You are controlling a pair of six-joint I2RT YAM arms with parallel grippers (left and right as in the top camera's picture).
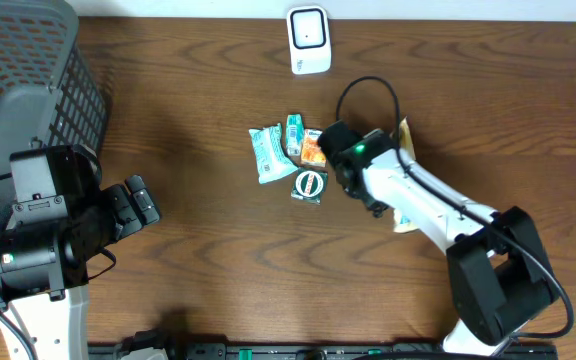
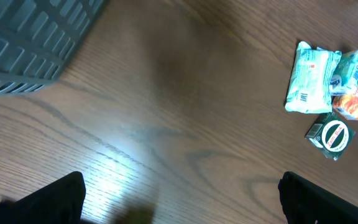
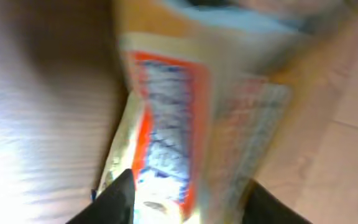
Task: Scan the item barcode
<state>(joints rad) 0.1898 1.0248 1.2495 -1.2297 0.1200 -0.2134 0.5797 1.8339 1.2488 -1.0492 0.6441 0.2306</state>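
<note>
On the counter point(image 1: 198, 290), your right pincer point(image 3: 191, 202) straddles the large pale packet point(image 3: 166, 124); pinching or not, cannot tell. Likely light, crinkly: take a flat edge. Left pincer point(image 2: 182, 198) spread.

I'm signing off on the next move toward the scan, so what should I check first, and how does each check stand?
1. The left gripper is open and empty: ok.
2. The scanner stands uncovered: ok.
3. The right gripper has a firm hold on the packet: cannot tell, the view is blurred.
4. The barcode on that packet faces outward: cannot tell.
5. The left arm stays apart from the other packets: ok.
</note>
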